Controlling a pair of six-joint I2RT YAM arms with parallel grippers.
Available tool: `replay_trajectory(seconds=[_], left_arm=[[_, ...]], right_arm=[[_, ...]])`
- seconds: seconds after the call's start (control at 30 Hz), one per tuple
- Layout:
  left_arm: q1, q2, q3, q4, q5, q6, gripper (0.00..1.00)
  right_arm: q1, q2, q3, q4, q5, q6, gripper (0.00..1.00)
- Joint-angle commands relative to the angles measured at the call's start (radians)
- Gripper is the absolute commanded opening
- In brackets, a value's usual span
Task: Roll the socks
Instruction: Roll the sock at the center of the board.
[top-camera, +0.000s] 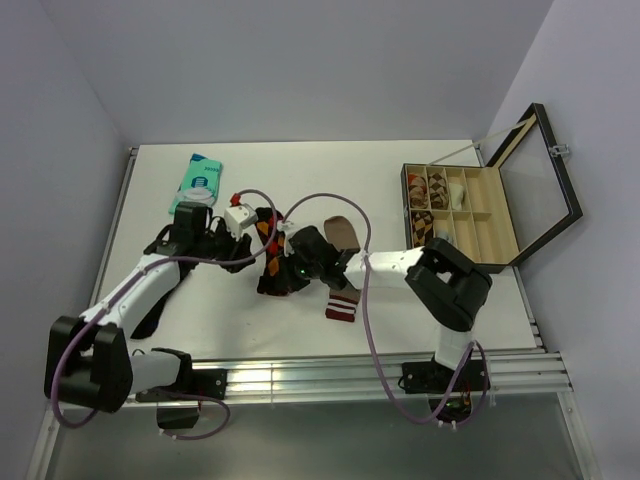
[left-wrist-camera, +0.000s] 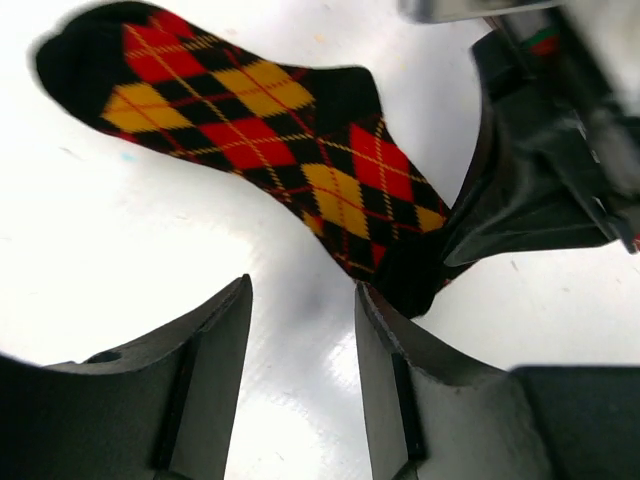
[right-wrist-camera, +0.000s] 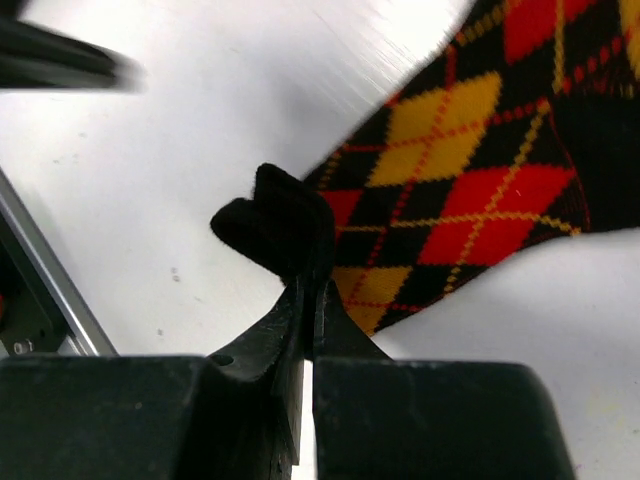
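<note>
The black argyle sock (left-wrist-camera: 250, 120) lies flat on the white table, its toe pointing away in the left wrist view. My right gripper (right-wrist-camera: 312, 265) is shut on its black cuff (right-wrist-camera: 275, 220), which bunches up above the fingertips. My left gripper (left-wrist-camera: 300, 290) is open just short of that cuff, with only bare table between its fingers; the right gripper (left-wrist-camera: 540, 150) shows close beside it. From above, the right gripper is at the argyle sock (top-camera: 268, 245), the left one just to the left of it. The tan sock (top-camera: 345, 240), with its maroon striped cuff (top-camera: 342, 305), lies just to the right, partly under the right arm.
A teal flat packet (top-camera: 197, 182) lies at the back left near the left arm. An open compartment box (top-camera: 470, 205) with a raised lid stands at the right. The table's metal rail (top-camera: 350, 365) runs along the near edge.
</note>
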Motion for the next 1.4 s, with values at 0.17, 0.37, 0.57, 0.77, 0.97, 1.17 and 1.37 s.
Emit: replay_trajectory(seconds=[0.17, 0.37, 0.57, 0.77, 0.97, 1.17, 1.37], left_arm=[[-0.001, -0.183, -0.111, 0.191, -0.103, -0.028, 0.51], [-0.016, -0.297, -0.189, 0.237, -0.112, 0.045, 0.56], [-0.207, -0.32, -0.256, 0.228, -0.282, 0.174, 0.56], [-0.4, -0.294, -0.322, 0.266, -0.423, 0.24, 0.58], [-0.487, -0.261, -0.368, 0.286, -0.481, 0.317, 0.59], [-0.546, -0.216, -0.411, 0.398, -0.55, 0.401, 0.59], [-0.556, -0.175, -0.462, 0.529, -0.563, 0.46, 0.6]], right_arm=[[-0.046, 0.08, 0.055, -0.115, -0.082, 0.086, 0.0], [-0.089, 0.123, 0.09, -0.164, -0.137, 0.118, 0.0], [-0.098, 0.151, 0.173, -0.254, -0.156, 0.114, 0.0], [-0.108, 0.177, 0.224, -0.317, -0.165, 0.115, 0.0], [-0.138, 0.195, 0.25, -0.339, -0.205, 0.12, 0.0], [-0.161, 0.215, 0.287, -0.391, -0.236, 0.095, 0.0], [-0.181, 0.228, 0.31, -0.443, -0.271, 0.064, 0.0]])
